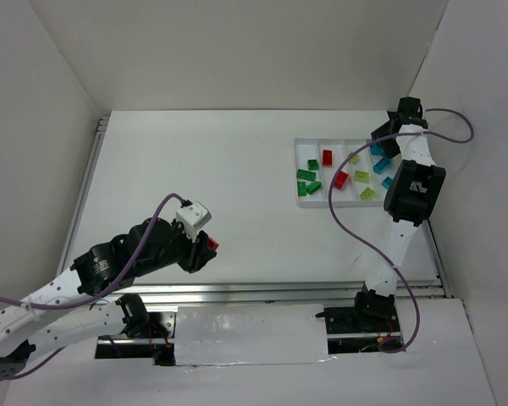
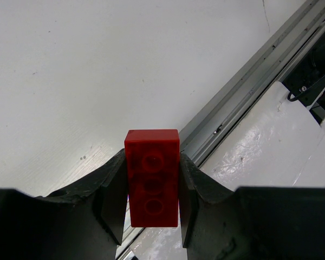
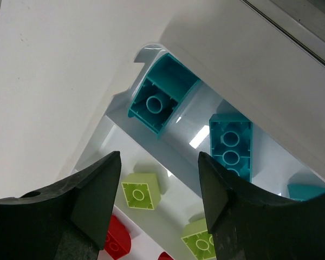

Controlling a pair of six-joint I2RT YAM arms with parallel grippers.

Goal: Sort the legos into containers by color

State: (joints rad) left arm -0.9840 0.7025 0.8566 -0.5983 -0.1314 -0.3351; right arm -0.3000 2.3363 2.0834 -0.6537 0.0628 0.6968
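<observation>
The left gripper (image 2: pixel 151 181) clamps a red lego (image 2: pixel 151 162) at near left — bound, presumably, for the tray (image 1: pixel 297 169) — while the right gripper (image 3: pixel 158 181) gapes empty above teal legos (image 3: pixel 161 99) far right.

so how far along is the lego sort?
Nearly done. The white tray holds dark green bricks, red bricks, yellow-green bricks and teal bricks, each colour in its own compartment. In hand: the left hand grips a red brick near the table's front edge. The right hand hangs open and empty above the teal compartment. Left: that brick goes with the reds.
</observation>
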